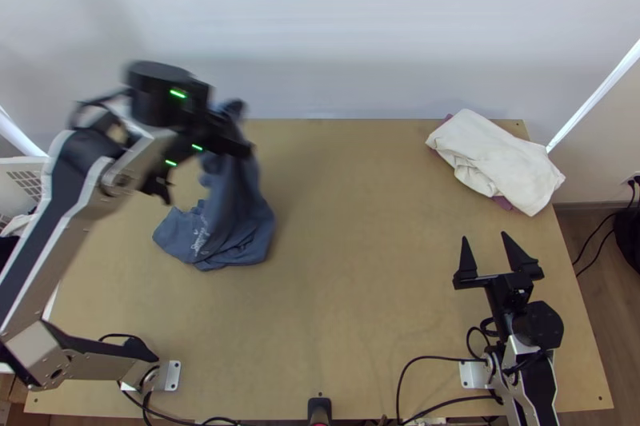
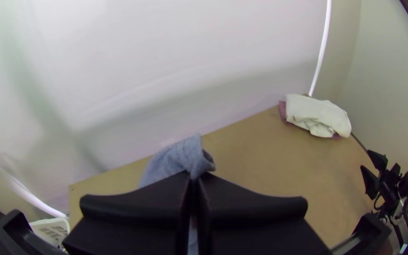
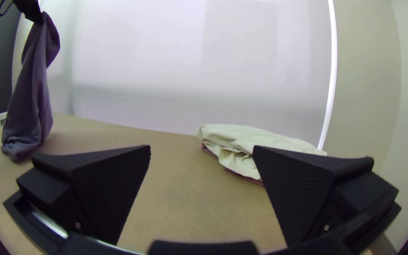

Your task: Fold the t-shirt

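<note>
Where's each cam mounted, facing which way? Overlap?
Top: high over the table's near edge, looking steeply down; shows left arm and right arm.
Left wrist: on left arm, facing the wall over the table; left gripper shut on blue cloth.
Right wrist: on right arm, facing the same wall; right gripper open.
Both wrist views share the blue cloth and white cloth.

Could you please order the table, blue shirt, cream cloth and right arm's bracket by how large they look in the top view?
1. Table
2. Blue shirt and cream cloth, too close to rank
3. Right arm's bracket
</note>
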Controlling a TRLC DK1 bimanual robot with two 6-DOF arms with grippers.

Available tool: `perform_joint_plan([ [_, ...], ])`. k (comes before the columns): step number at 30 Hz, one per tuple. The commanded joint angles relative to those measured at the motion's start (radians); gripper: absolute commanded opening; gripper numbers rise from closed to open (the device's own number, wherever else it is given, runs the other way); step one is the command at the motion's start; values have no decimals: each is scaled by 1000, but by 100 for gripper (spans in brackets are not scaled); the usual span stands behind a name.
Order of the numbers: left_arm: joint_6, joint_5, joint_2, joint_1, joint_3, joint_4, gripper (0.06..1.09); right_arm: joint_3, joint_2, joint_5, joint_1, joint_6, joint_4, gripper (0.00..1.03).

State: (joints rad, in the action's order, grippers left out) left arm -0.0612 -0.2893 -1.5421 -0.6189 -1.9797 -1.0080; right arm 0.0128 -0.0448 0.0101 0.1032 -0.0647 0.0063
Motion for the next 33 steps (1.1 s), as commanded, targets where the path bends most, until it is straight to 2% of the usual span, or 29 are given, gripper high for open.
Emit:
perform_joint_plan([
  [1,-43,-4,-79,-74,28,0,10,-4,43,7,-5,-17,-22,98],
  [8,-68,-13,-257,-254,18,39,10,-4,43,7,-5,-17,-22,98],
  [19,-114,-4,-576,-476,-261,48,11,-4,43,7,-5,-17,-22,98],
  [20,-123,-2,-590,-484,-288,52,19,-4,43,7,-5,-17,-22,98],
  [21,-134,6,-590,-487,-292,92,37,-4,43,7,-5,-17,-22,98],
  [23,-146,70,-572,-487,-292,157,102,-4,43,7,-5,-17,-22,98],
  [24,-150,99,-563,-487,-292,183,105,-4,43,7,-5,-17,-22,98],
  [28,-192,139,-518,-486,-291,224,105,-4,43,7,-5,-17,-22,98],
  [33,-192,154,-458,-416,-275,157,105,-4,43,7,-5,-17,-22,98],
])
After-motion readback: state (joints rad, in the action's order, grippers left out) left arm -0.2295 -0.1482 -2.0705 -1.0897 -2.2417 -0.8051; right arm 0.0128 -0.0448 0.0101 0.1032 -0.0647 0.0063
